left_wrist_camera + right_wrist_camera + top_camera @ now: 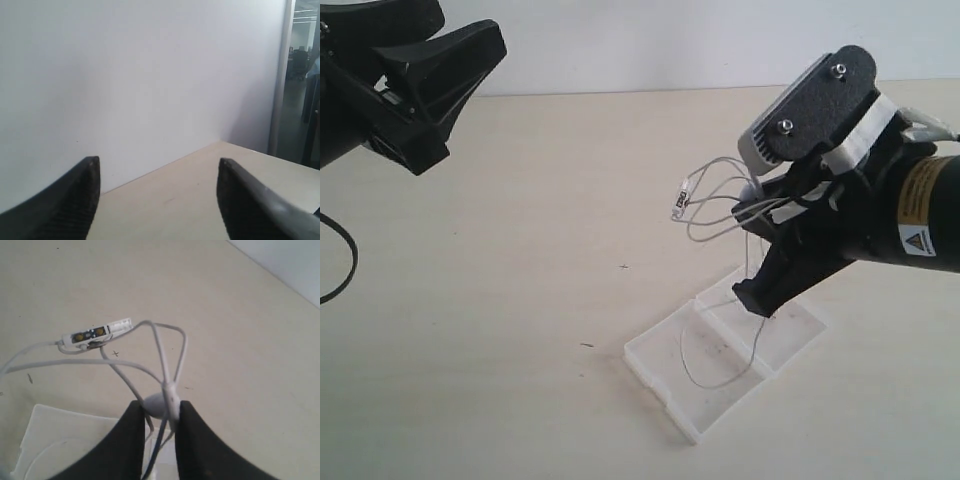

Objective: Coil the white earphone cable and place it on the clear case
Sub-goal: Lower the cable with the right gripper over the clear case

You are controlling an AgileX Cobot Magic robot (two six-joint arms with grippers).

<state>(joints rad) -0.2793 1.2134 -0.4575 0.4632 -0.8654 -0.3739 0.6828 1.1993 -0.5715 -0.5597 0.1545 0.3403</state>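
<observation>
My right gripper (756,222) is shut on the white earphone cable (715,205) and holds the bunched loops above the table. Between the black fingers (200,435) an earbud and several strands are pinched. The inline piece (95,333) sticks out to one side of the bundle. One long loop of cable (720,350) hangs down onto the clear case (660,355), which lies open and flat on the table below the gripper. A corner of the clear case (50,440) shows under the fingers. My left gripper (470,65) stands open, high at the far left, with nothing in it.
The table (520,250) is pale wood with a white wall behind it. A black robot cable (340,255) curves at the left edge. The left wrist view shows the table's far edge (165,165), the wall and an opening to a room beyond.
</observation>
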